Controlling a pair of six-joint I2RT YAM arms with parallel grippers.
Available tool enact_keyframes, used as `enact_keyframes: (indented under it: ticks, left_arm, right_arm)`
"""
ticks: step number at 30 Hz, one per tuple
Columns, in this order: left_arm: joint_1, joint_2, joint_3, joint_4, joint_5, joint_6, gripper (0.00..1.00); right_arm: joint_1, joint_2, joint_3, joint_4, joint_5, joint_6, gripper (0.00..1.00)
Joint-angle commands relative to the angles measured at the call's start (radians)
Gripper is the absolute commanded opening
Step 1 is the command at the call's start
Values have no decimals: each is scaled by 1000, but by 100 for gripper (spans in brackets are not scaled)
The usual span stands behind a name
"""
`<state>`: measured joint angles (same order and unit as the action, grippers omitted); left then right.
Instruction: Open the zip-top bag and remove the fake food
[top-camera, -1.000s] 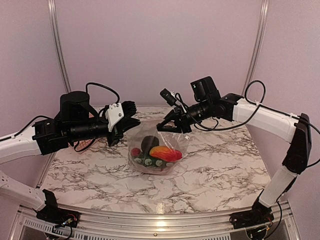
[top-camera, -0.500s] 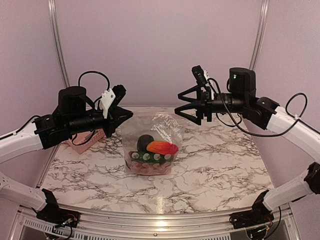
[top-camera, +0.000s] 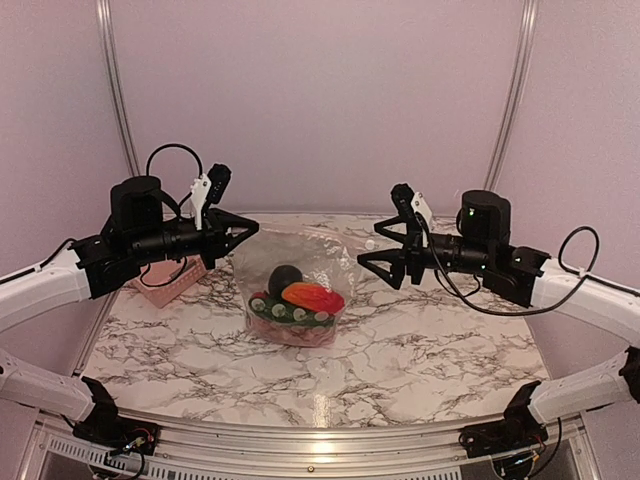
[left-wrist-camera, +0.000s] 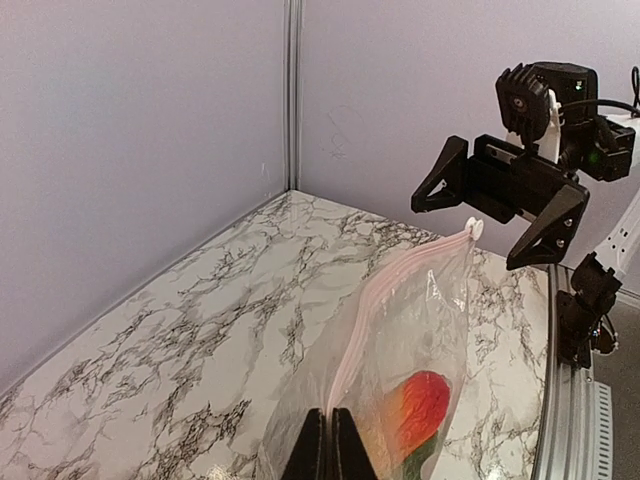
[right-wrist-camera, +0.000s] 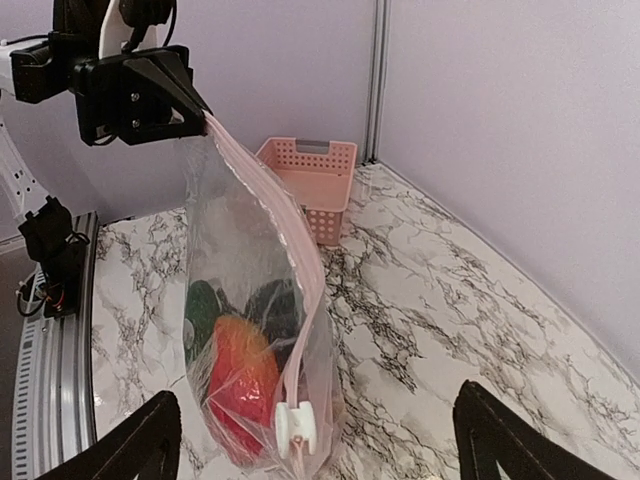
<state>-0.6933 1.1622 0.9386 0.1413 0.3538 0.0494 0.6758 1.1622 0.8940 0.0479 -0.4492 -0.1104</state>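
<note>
The clear zip-top bag (top-camera: 300, 262) hangs from one top corner, its bottom resting on the marble table. My left gripper (top-camera: 250, 228) is shut on that corner of the pinkish zip strip (left-wrist-camera: 390, 310), its fingertips (left-wrist-camera: 316, 440) pressed together on the plastic. The fake food (top-camera: 300, 297) lies in the bottom: a red-orange piece (right-wrist-camera: 240, 385) and dark green ones (right-wrist-camera: 205, 300). My right gripper (top-camera: 377, 245) stands open to the right of the bag, holding nothing. The white zip slider (right-wrist-camera: 296, 428) sits between its spread fingers (right-wrist-camera: 150, 430), touching neither.
A pink slatted basket (right-wrist-camera: 308, 180) stands at the back left, near the wall corner and behind the left arm (top-camera: 130, 250). The table's metal rail (top-camera: 320, 440) runs along the near side. Purple walls close in the back and sides.
My right gripper has opened, let go of the bag's zip edge and drawn back to the right. The left gripper keeps its hold, and the bag now hangs from it alone.
</note>
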Motion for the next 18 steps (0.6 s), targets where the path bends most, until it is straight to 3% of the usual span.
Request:
enact_keyframes:
  ticks: [1, 4, 7, 11, 18]
  left_arm:
    - [27, -9, -11, 95, 82, -82, 0]
    - [43, -13, -18, 119, 94, -105, 0]
    - [63, -12, -24, 141, 116, -131, 0]
    - [83, -4, -32, 162, 142, -159, 0]
    - [99, -5, -59, 211, 163, -184, 0]
  right_arm:
    - [-5, 9, -43, 149, -76, -31, 89]
    - [-2, 20, -59, 187, -133, -34, 84]
    - [-1, 48, -63, 196, -154, -49, 72]
    - [-2, 73, -55, 202, -192, -59, 48]
    - [-3, 98, -31, 169, -197, -61, 28]
